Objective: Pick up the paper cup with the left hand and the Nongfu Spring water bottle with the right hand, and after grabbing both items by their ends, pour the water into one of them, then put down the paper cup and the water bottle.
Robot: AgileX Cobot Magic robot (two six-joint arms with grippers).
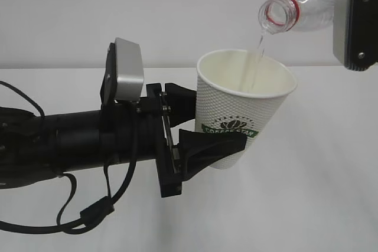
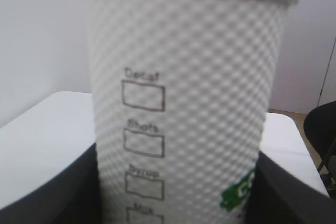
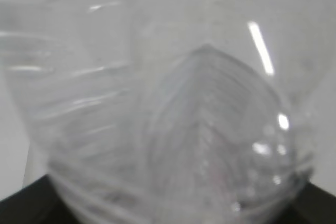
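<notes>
Above the white counter (image 1: 331, 193), left jaws pinch the white dimpled paper cup (image 1: 236, 107); right jaws pinch the tilted clear ribbed plastic bottle (image 1: 304, 4), a thin clear water stream (image 1: 258, 48) entering the cup.

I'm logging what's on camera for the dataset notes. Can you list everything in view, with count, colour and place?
paper cup: one, white with a dimpled wall and a dark green logo, held clear of the table at centre, tilted slightly.
water bottle: one, clear plastic with a red neck ring, top right, tipped with its open mouth above the cup.
water: one thin clear stream, falling from the bottle mouth into the cup.
table: one, white, under everything.
left gripper: one, black, reaching in from the left, jaws closed on the cup's lower wall.
right gripper: one, black and grey, at the top right edge, holding the bottle's far end.
</notes>
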